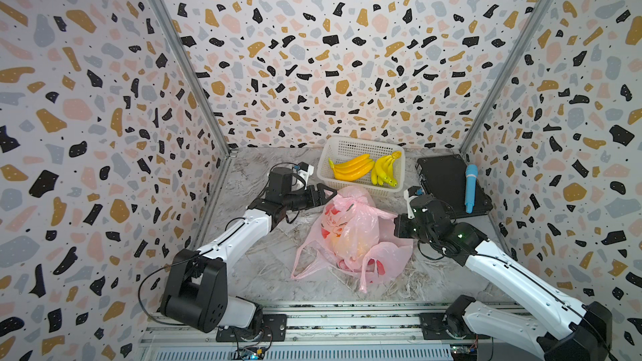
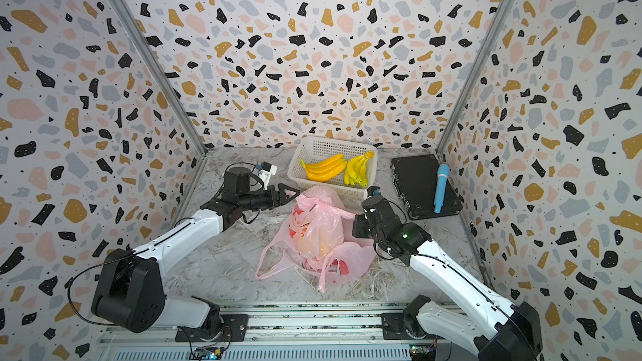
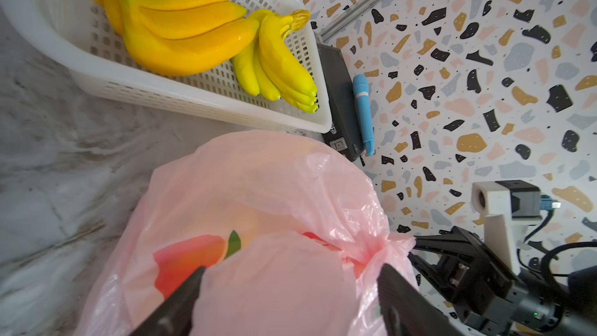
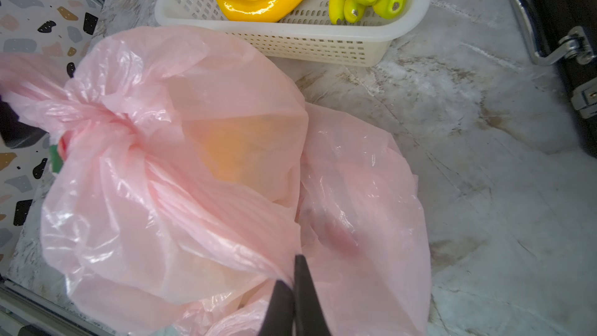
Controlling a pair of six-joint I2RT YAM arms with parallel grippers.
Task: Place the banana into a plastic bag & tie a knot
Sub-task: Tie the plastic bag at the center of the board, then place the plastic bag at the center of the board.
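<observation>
The banana (image 4: 232, 153) is seen as a blurred yellow patch inside the pink bag (image 1: 351, 234), which lies mid-table, just near of the basket (image 1: 361, 141). A knot (image 4: 106, 117) is already gathered at the bag's far end, so only tightening and release seem left. The left gripper (image 3: 290, 273) is spread wide astride a fold. The right gripper (image 4: 290, 274) is clamped on a taut strand. The bag's long axis runs near to far, with the neck pointing far. The banana's own axis cannot be told.

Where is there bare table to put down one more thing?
Free: marble table between the left arm and pink plastic bag; also the strip between bag and front rail. Crowded: between white basket, bag and black case.
</observation>
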